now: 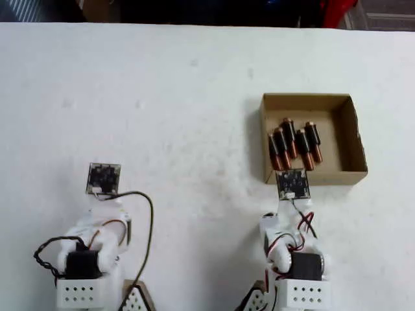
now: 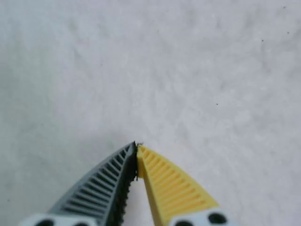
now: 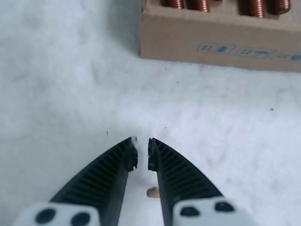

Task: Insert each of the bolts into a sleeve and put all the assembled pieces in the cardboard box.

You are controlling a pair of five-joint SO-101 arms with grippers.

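The cardboard box (image 1: pixel 266 139) stands right of the table's middle and holds several assembled pieces (image 1: pixel 293 144), black sleeves with copper bolts, lying side by side. In the right wrist view the box's near wall (image 3: pixel 221 42) is close ahead, with copper threaded ends (image 3: pixel 202 4) above its rim. My right gripper (image 3: pixel 142 153) hovers over bare table just before that wall, shut to a thin gap with nothing between its fingers. My left gripper (image 2: pixel 137 147) is shut with its tips touching, over bare white table at the front left.
The left arm (image 1: pixel 97 227) and right arm (image 1: pixel 292 240) sit folded at the table's front edge. A tiny brown speck (image 3: pixel 152 191) lies on the table under my right gripper. The white table (image 1: pixel 162 97) stretches wide on the left and behind the box.
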